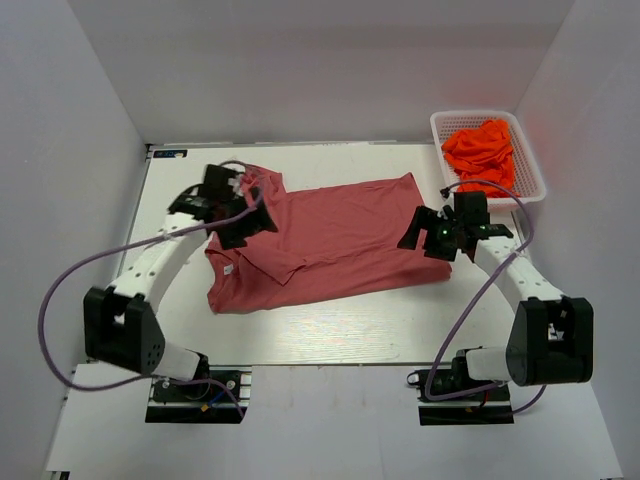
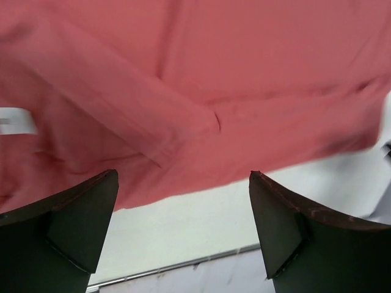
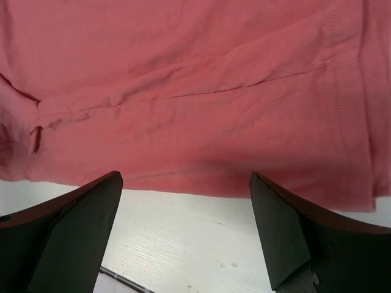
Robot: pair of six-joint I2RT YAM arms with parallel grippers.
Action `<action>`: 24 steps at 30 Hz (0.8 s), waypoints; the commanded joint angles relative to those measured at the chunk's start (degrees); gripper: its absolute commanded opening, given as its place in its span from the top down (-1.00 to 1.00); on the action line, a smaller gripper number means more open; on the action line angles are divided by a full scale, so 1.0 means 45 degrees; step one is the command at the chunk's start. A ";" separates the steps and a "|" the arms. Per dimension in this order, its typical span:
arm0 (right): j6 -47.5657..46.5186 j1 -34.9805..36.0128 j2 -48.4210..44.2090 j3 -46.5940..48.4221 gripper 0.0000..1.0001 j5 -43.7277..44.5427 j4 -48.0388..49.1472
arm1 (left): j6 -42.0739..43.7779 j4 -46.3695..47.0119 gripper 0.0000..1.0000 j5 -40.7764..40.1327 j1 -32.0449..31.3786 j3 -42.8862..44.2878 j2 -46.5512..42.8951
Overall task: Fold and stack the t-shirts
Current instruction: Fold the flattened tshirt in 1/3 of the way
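White basket (image 1: 470,116) far right on table (image 1: 330,325) (white, wood-grained).

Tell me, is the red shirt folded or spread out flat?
Partly folded. The red t-shirt lies on the table with one layer flapped over itself near its white label, not yet a neat bundle.

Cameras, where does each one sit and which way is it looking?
Top external: above and behind the arms, looking down on the table, red shirt and basket of orange shirts; both arms show, with left gripper and right gripper.
Left wrist: on the left arm, facing the red shirt's edge and white label; its open gripper shows.
Right wrist: on the right arm, facing the shirt's edge; its open gripper shows.
Shared: all see the red shirt on the table.
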 commanded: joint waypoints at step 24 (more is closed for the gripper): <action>0.0909 0.0331 0.2957 -0.0926 -0.81 0.0207 0.1558 | 0.0546 -0.0115 -0.23 -0.3982 -0.5037 -0.0481 0.4003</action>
